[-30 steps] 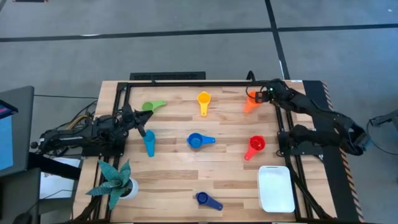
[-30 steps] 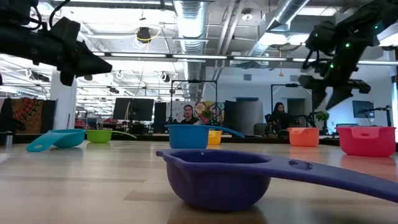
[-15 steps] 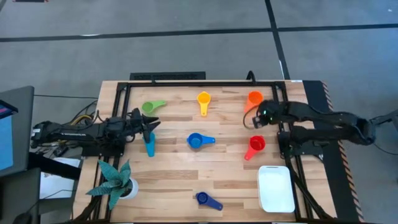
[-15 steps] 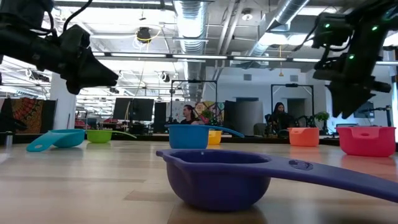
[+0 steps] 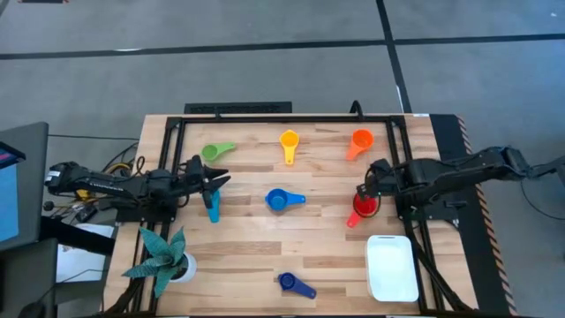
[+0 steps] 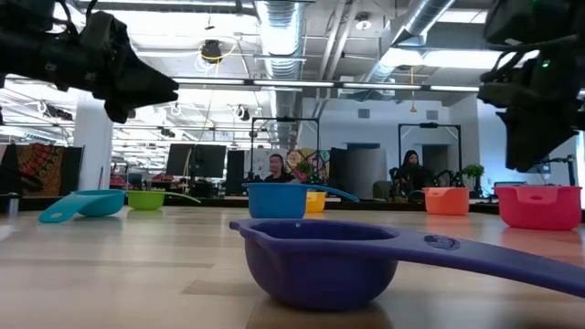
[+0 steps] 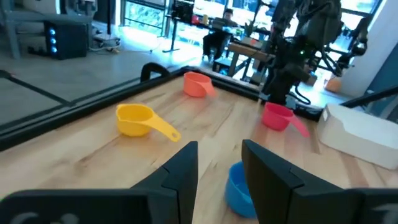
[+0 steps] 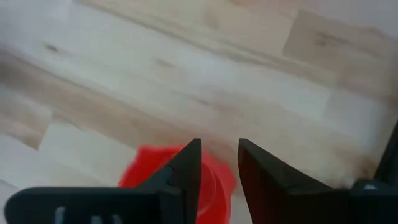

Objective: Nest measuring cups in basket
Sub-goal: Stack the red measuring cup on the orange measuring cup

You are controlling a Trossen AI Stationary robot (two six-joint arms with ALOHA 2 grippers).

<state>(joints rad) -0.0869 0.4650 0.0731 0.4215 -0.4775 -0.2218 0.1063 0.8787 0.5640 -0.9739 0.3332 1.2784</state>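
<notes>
We see the red cup (image 5: 364,206) right of centre on the worktop (image 5: 256,256), above the basket (image 5: 391,267). The right claw (image 5: 363,189), spread, has swung down from the orange cup (image 5: 360,140) to hover over it. The left claw (image 5: 214,183), spread, hangs above the teal cup (image 5: 212,204). Nothing is nested yet.

Bare table (image 5: 247,225) between blue cup (image 5: 278,200) and plant (image 5: 164,258)

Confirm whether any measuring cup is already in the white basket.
No. In the high view the white basket holds nothing, and all seven cups lie on the wooden table, the red cup nearest it.
</notes>
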